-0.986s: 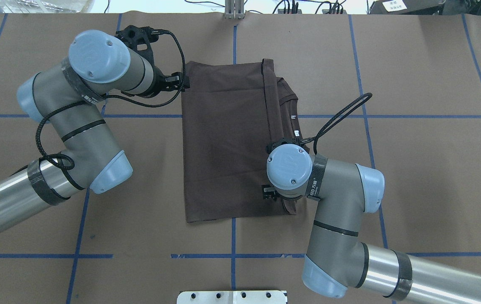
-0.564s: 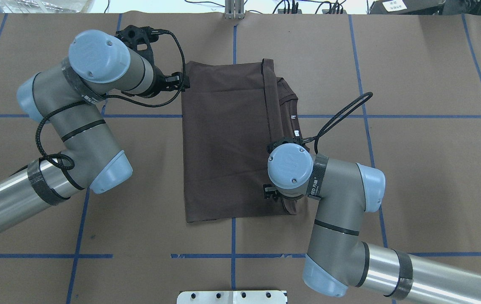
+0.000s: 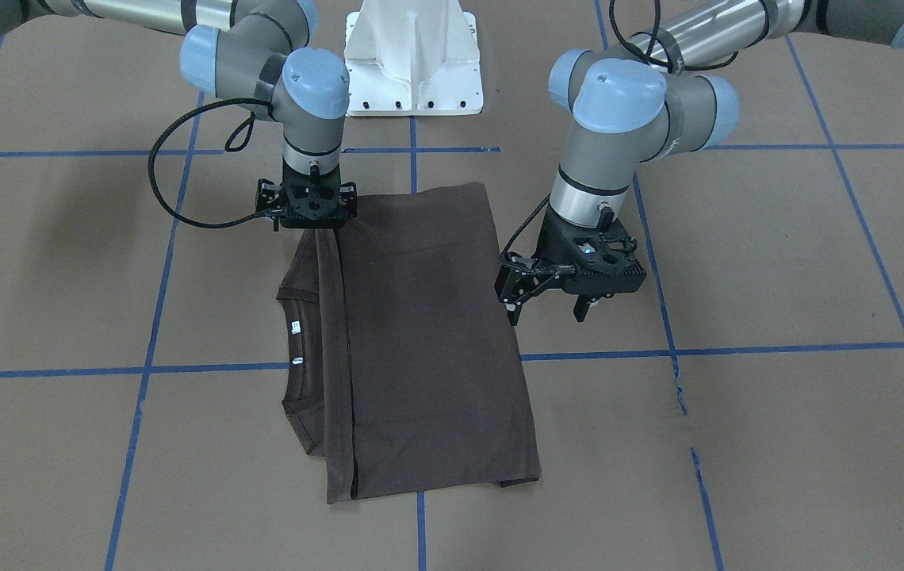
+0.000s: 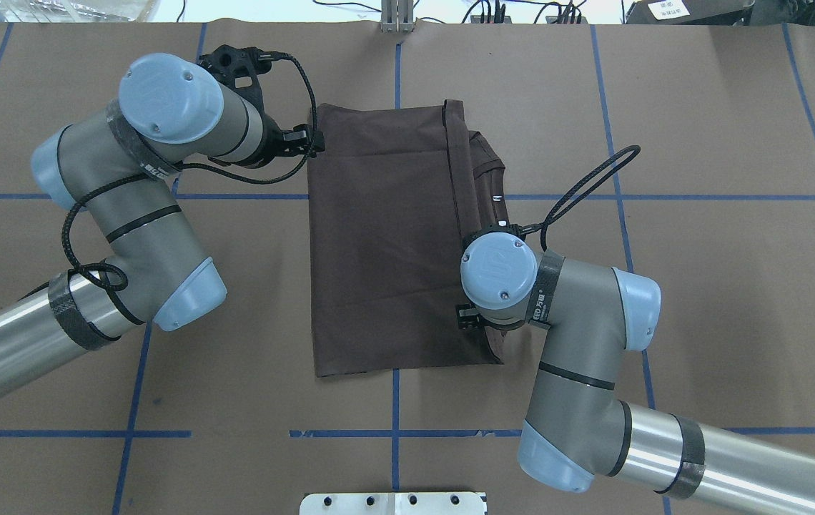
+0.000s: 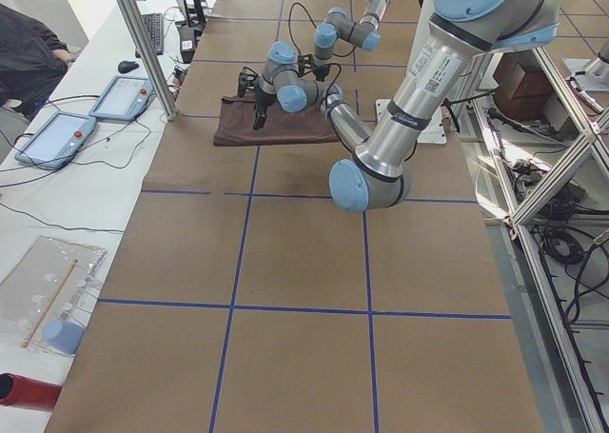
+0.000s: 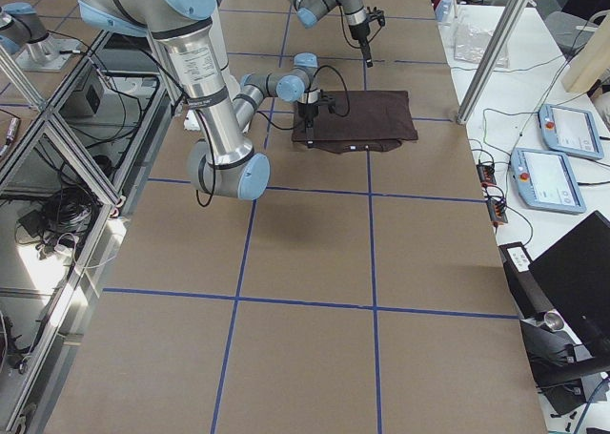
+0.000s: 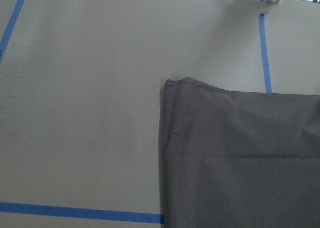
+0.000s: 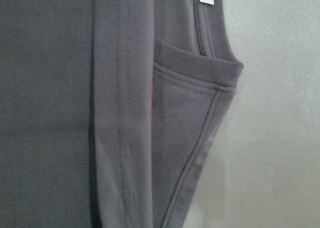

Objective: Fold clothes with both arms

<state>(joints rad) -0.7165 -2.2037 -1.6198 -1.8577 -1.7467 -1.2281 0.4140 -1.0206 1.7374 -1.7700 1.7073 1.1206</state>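
Two illegible T-shirt (image 3: 428, 341) labels (image 3: 296, 327); left end effector (image 3: 547, 311) released, right end effector open

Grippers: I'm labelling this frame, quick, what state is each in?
Left gripper: open, holding nothing, beside the T-shirt.
Right gripper: open, holding nothing, above the T-shirt's edge.

A robotics lab; the table (image 5: 285, 262), papered brown and gridded with blue tape (image 5: 285, 308), fills the room's middle; a left arm (image 4: 129, 214) and a right arm (image 4: 579, 336), grey industrial tubes with blue caps, reach over it; a white bolted pedestal (image 3: 412, 55) stands at its robot-side edge; aluminium framing (image 5: 563, 178) and trailing cables run beside that edge; along the table's opposite edge, a white bench (image 5: 57, 205) carries two teach pendants (image 5: 55, 138) and a keyboard (image 5: 152, 29).
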